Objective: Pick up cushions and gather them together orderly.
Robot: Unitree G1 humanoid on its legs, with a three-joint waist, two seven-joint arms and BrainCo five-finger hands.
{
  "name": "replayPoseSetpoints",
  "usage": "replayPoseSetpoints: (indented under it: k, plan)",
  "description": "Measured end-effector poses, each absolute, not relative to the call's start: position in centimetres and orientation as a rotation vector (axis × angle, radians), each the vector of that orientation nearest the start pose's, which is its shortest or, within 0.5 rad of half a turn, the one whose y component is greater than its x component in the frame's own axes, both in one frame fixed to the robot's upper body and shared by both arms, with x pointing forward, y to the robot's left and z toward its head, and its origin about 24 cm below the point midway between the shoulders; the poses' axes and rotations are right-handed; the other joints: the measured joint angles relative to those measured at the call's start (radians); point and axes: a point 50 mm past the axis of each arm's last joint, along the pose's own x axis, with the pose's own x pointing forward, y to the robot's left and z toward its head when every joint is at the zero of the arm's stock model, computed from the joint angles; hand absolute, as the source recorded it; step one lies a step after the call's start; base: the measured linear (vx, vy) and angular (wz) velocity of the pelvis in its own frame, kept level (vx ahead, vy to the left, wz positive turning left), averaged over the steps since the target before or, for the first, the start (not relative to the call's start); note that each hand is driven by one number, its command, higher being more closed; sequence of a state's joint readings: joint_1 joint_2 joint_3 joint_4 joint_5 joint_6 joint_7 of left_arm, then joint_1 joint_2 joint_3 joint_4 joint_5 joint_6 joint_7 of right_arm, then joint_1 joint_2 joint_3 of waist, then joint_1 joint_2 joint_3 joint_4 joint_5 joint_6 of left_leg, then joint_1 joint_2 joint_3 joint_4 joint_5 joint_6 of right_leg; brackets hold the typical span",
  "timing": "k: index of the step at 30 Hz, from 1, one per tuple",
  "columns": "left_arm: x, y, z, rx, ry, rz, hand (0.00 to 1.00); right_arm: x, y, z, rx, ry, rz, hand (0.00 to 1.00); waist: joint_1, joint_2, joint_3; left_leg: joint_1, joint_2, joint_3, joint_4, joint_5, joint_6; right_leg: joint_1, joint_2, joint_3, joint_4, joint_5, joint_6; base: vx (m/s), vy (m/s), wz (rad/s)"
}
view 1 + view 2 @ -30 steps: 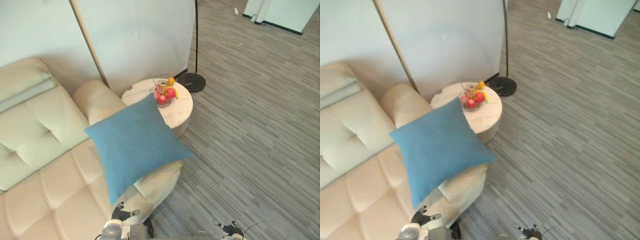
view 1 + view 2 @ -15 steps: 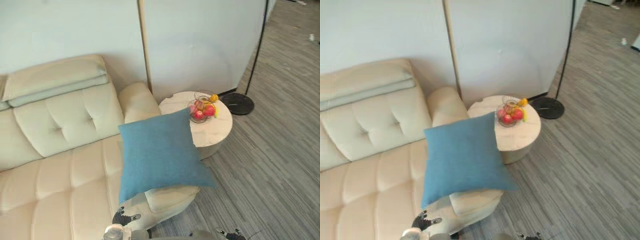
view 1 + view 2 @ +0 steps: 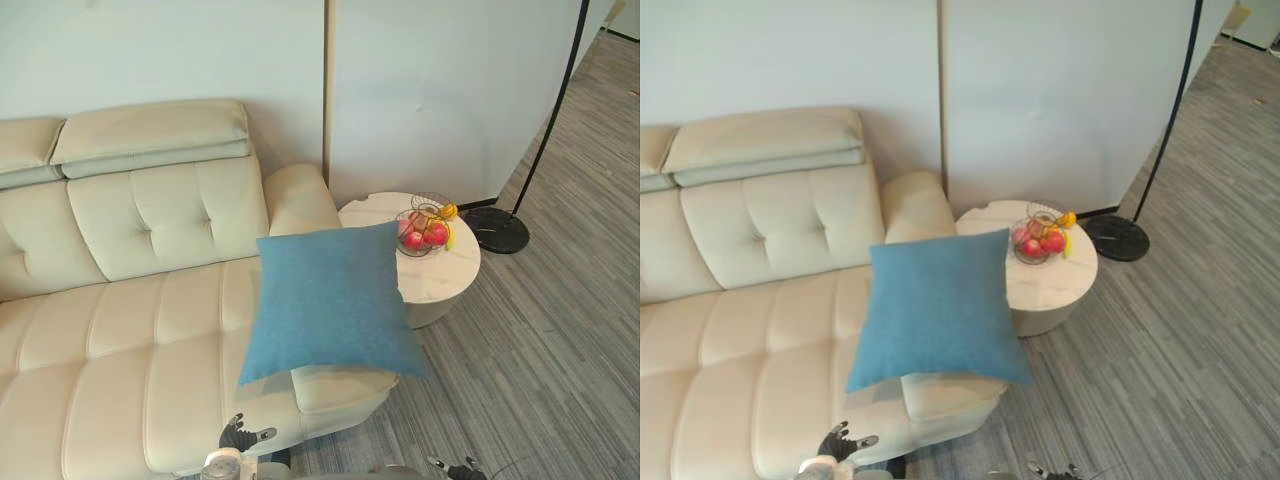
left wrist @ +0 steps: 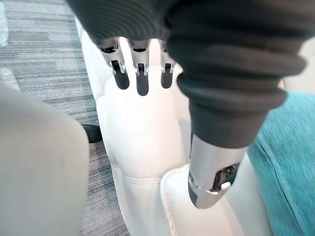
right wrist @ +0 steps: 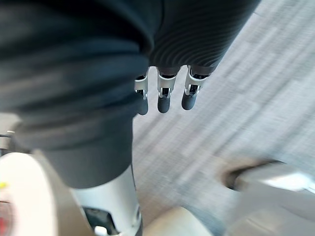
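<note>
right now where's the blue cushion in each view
Left eye view: blue cushion centre, on the cream sofa end by the round side table.
Right eye view: blue cushion centre.
Left wrist view: blue cushion past the thumb of the left hand, on the sofa.
Right wrist view: faces the grey floor.
Shared landmark: the cream sofa.

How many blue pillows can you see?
1. The blue cushion rests on the sofa's right end, beside the round table. Others may lie outside the view.

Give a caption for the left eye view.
Blue cushion on the cream sofa, beside a round table with fruit.
</note>
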State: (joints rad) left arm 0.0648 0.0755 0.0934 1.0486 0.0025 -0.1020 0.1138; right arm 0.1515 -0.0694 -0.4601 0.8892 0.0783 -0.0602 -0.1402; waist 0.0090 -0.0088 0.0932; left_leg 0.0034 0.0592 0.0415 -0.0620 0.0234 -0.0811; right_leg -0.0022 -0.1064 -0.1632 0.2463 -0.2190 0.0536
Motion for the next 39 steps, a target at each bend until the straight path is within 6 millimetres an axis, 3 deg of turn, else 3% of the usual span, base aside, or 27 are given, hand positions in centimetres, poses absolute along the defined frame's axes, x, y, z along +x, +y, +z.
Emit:
replayPoseSetpoints:
  k: [1,3,6,10,13,16,21,24,29,31,34,39]
  plan:
    - [10.5,20.2,-15.5,0.070,1.001,0.269,0.00,9.7,-27.9,-12.2,0.050,0.818,-0.711,0.00,-0.005,0.007,-0.006,-0.001,-0.002,0.005,-0.013,0.000,0.000,-0.001,0.000,0.012,-0.013,0.002,0.003,0.04,0.042,0.10]
    - [10.2,21.0,-15.2,0.069,0.989,0.300,0.00,11.1,-30.0,-9.9,-0.044,0.703,-0.717,0.00,-0.006,0.007,-0.015,0.001,-0.008,0.006,-0.025,0.000,0.000,0.000,-0.004,0.017,-0.024,0.004,0.007,0.08,0.049,0.03]
    - [10.4,24.4,-13.9,0.100,0.916,0.405,0.00,14.4,-32.9,-4.6,-0.240,0.459,-0.687,0.00,-0.007,0.004,-0.033,-0.001,-0.014,0.002,-0.022,0.024,0.002,0.007,-0.005,0.020,-0.041,0.005,0.019,0.15,0.034,0.01]
    - [13.6,27.1,-10.7,0.108,0.714,0.471,0.00,17.4,-33.1,-0.8,-0.305,0.276,-0.656,0.00,-0.009,-0.009,-0.046,-0.001,-0.027,-0.015,-0.021,0.036,0.009,0.022,-0.013,0.013,-0.052,0.012,0.012,0.21,-0.009,0.15]
    - [16.7,27.5,-7.5,0.092,0.512,0.494,0.00,19.6,-32.9,1.2,-0.308,0.172,-0.626,0.00,-0.009,-0.012,-0.048,0.004,-0.030,-0.024,-0.021,0.035,0.009,0.041,-0.017,0.014,-0.068,0.012,0.012,0.11,-0.007,0.16]
    - [19.2,27.2,-5.2,0.063,0.374,0.491,0.00,22.2,-31.0,2.1,-0.264,0.106,-0.537,0.00,-0.008,-0.012,-0.048,-0.002,-0.030,-0.025,-0.020,0.035,0.009,0.039,-0.016,0.012,-0.069,0.013,0.012,0.05,-0.011,0.04]
    - [22.7,25.1,-3.2,0.031,0.265,0.418,0.00,25.0,-28.1,2.8,-0.184,0.052,-0.406,0.00,-0.008,-0.007,-0.020,-0.012,-0.034,-0.045,-0.018,0.035,0.010,0.036,-0.018,0.001,-0.069,0.013,0.012,-0.02,0.002,0.09]
    - [24.3,23.5,-2.1,0.022,0.215,0.355,0.00,25.4,-27.3,2.4,-0.168,0.066,-0.376,0.00,-0.009,-0.004,-0.003,-0.061,-0.037,-0.067,-0.003,0.038,0.013,0.003,-0.023,-0.020,-0.061,0.012,0.012,-0.09,0.017,0.20]
    - [24.6,21.1,-2.5,-0.011,0.225,0.297,0.00,25.3,-26.6,0.5,-0.095,0.143,-0.384,0.00,-0.008,0.009,0.036,-0.079,-0.049,-0.089,-0.002,0.056,0.022,-0.013,-0.036,-0.042,-0.039,0.008,0.015,-0.07,0.020,0.16]
    - [24.8,20.7,-2.5,-0.010,0.222,0.278,0.00,25.5,-26.1,0.5,-0.080,0.140,-0.369,0.00,-0.006,0.014,0.044,-0.109,-0.053,-0.091,0.001,0.067,0.021,-0.054,-0.042,-0.043,-0.006,-0.001,0.014,-0.10,0.013,0.05]
    - [26.5,19.7,-1.1,-0.012,0.172,0.238,0.00,26.8,-24.8,0.9,-0.039,0.122,-0.331,0.00,-0.002,0.004,0.103,-0.155,-0.055,-0.091,0.014,0.088,0.019,-0.135,-0.053,-0.041,0.086,-0.021,0.008,-0.14,-0.015,0.07]
    - [28.7,16.9,0.5,-0.044,0.115,0.163,0.00,28.4,-22.3,1.4,0.016,0.099,-0.266,0.00,0.007,-0.004,0.137,-0.244,-0.056,-0.080,0.043,0.108,0.010,-0.264,-0.074,-0.035,0.207,-0.050,-0.003,-0.16,-0.034,0.01]
